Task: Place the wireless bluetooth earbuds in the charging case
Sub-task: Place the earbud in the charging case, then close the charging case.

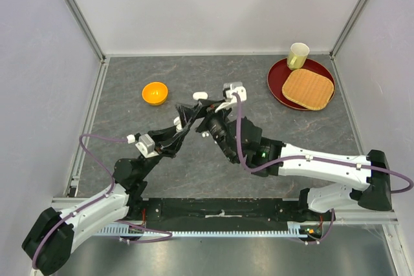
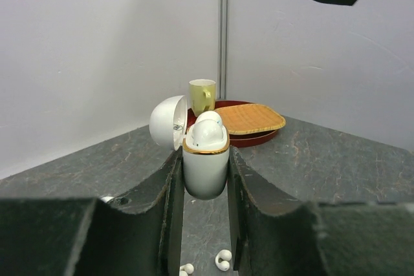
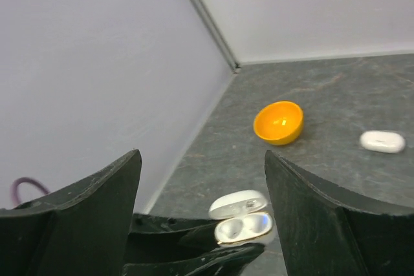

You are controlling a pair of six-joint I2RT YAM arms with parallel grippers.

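Jaws: left gripper clamps the open white plastic charging case, right gripper gapes wide; both white earbuds lie on the table.

Left arm reached from near-left base toward middle, forearm raised. Left gripper pointed forward, jaws clamped on both sides of case, which is held upright and lifted. Right arm stretched leftward from near-right base, elbow kept low, wrist angled up. Right gripper positioned just above left gripper, jaws spread wide, nothing gripped. Left fingers seen below between right fingers in right wrist view. Both grippers close together at middle.
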